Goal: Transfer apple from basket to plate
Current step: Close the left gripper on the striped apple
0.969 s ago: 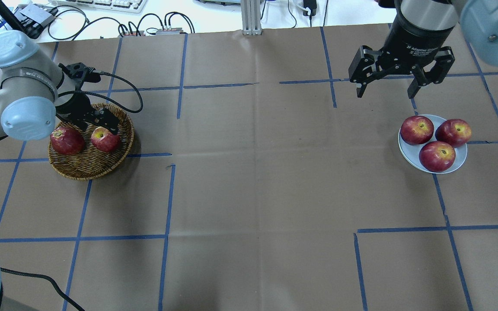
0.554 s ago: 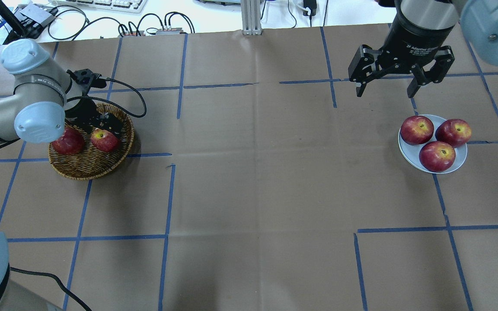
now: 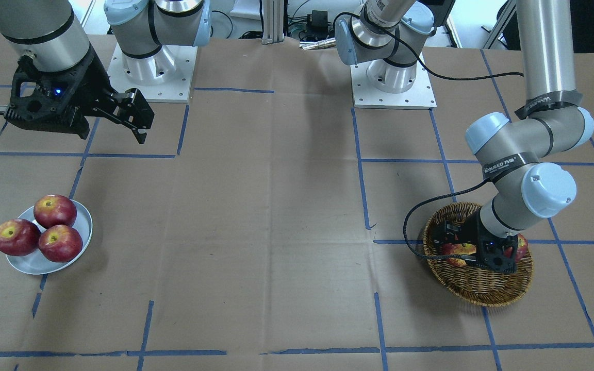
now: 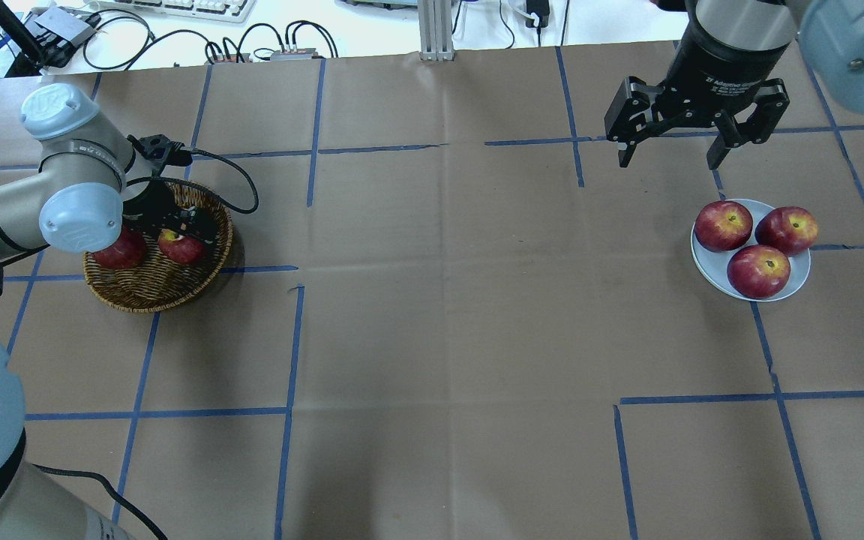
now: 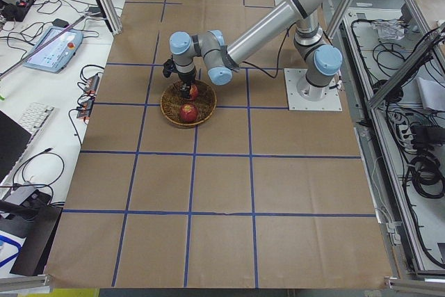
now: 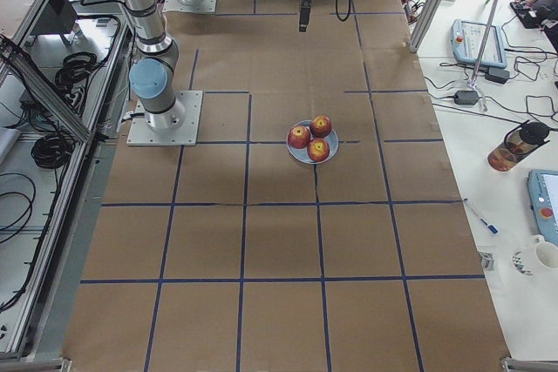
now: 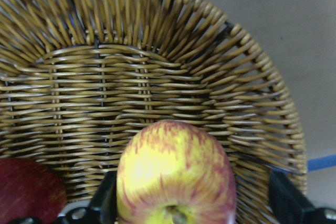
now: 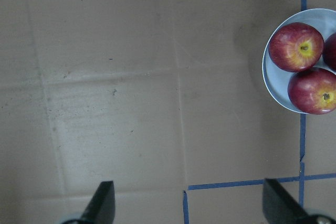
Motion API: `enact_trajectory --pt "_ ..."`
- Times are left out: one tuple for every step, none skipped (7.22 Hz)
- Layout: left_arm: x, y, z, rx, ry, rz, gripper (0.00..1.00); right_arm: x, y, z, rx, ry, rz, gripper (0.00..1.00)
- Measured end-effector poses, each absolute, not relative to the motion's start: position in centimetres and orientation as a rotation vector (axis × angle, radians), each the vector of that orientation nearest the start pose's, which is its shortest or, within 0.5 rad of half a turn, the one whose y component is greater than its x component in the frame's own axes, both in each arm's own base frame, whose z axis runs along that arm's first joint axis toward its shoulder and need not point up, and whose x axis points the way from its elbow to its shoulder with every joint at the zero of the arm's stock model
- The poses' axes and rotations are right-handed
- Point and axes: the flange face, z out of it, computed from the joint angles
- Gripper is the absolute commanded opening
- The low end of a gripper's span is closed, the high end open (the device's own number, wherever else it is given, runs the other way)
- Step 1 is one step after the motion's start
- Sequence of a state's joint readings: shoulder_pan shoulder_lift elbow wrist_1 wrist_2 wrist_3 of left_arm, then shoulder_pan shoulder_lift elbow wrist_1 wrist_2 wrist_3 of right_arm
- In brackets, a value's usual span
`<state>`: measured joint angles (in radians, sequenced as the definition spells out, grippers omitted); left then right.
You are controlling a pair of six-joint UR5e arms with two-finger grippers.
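Note:
The apple (image 7: 176,177), yellow streaked with light red, lies in the wicker basket (image 4: 148,294) at the table's left. My left gripper (image 4: 179,229) is down in the basket, open, with its fingers (image 7: 105,200) on either side of the apple. A gap shows on the right side. The apple is partly hidden under the gripper in the overhead view (image 4: 181,249). My right gripper (image 4: 668,159) is open and empty, hovering behind the pale plate (image 4: 705,267) at the right.
A dark red apple (image 4: 118,251) lies beside the streaked one in the basket. Three dark red apples (image 4: 757,271) fill most of the plate. Blue tape lines cross the brown paper. Cables and a keyboard lie beyond the far edge.
My left arm has lowered its gripper into the basket over the streaked apple. The right arm and the plate's apples have not moved.

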<state>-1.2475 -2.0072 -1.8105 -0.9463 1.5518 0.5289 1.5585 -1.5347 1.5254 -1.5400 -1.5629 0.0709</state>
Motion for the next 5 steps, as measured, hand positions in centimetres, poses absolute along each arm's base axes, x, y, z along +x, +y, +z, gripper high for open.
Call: enact_trajectory --pt "5.79 -59.43 19.38 0.320 3.165 0.071 0.82 12.78 -50.65 48.94 0.131 3.132 0.033 1.00" --pt "5.90 -59.64 19.11 0.315 3.167 0.075 0.62 12.78 -50.61 48.98 0.130 3.132 0.033 1.00" --pt "5.98 -59.76 19.04 0.291 3.168 0.076 0.48 12.79 -50.60 49.01 0.130 3.131 0.031 1.00" --pt "6.11 -59.76 19.07 0.259 3.159 0.082 0.47 12.80 -50.61 49.03 0.130 3.130 0.030 1.00" --pt "6.36 -59.68 19.36 0.236 3.130 0.093 0.47 12.81 -50.61 49.03 0.130 3.129 0.030 1.00"
